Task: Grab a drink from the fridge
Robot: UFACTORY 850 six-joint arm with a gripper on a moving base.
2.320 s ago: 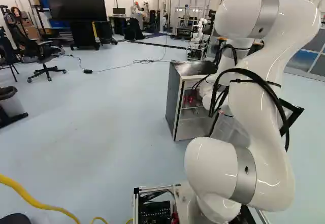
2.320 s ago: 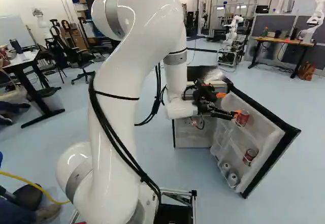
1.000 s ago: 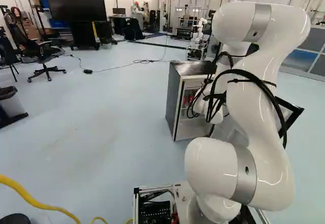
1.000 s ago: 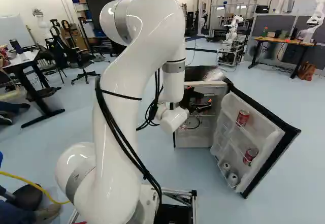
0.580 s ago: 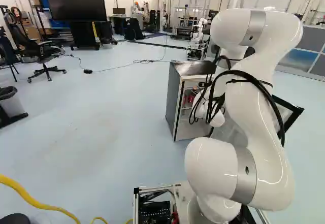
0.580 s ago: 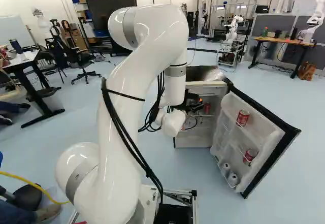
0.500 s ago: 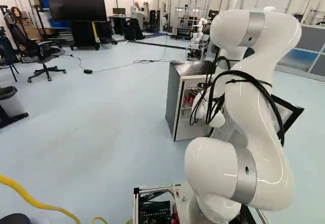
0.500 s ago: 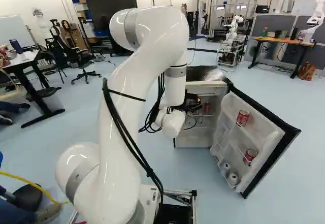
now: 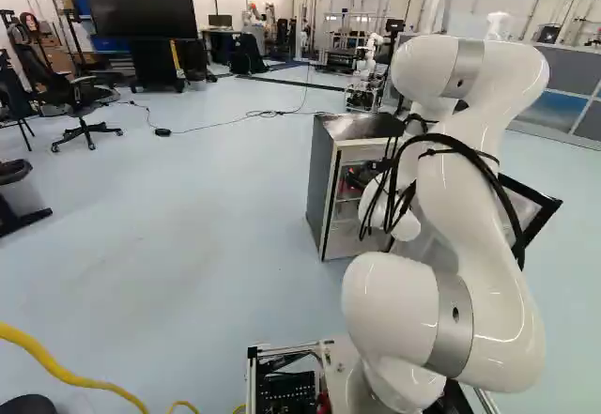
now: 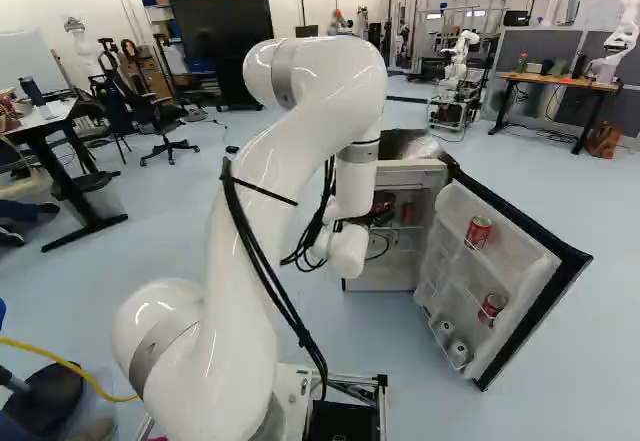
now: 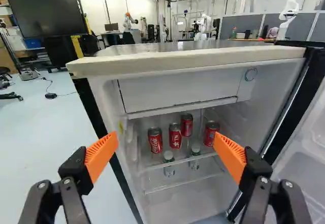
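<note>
In the right base view my gripper (image 10: pixel 382 209) is partly hidden behind the wrist, at the mouth of the fridge (image 10: pixel 412 165). The wrist view shows the gripper (image 11: pixel 165 145) open, its orange-padded fingers wide apart with nothing between them, facing the fridge interior. Ahead, on the upper wire shelf, stand several red cans, among them one can (image 11: pixel 155 139), a middle can (image 11: pixel 174 135), one farther back (image 11: pixel 186 125) and one (image 11: pixel 210 132) near the side wall. Two clear bottles, a bottle (image 11: pixel 168 159) and another bottle (image 11: pixel 194 155), show around the shelf's front edge.
The fridge door (image 10: pixel 540 291) stands wide open, with a red can (image 10: pixel 478 231), a lower red can (image 10: pixel 491 307) and pale cans (image 10: pixel 458 352) on its racks. The fridge top's front edge (image 11: pixel 188 60) runs above the opening. Another robot (image 10: pixel 460 56) stands beyond.
My arm has swung from beside the open door to the front of the fridge interior, and its upper part has come lower. The base, door and door cans have stayed put.
</note>
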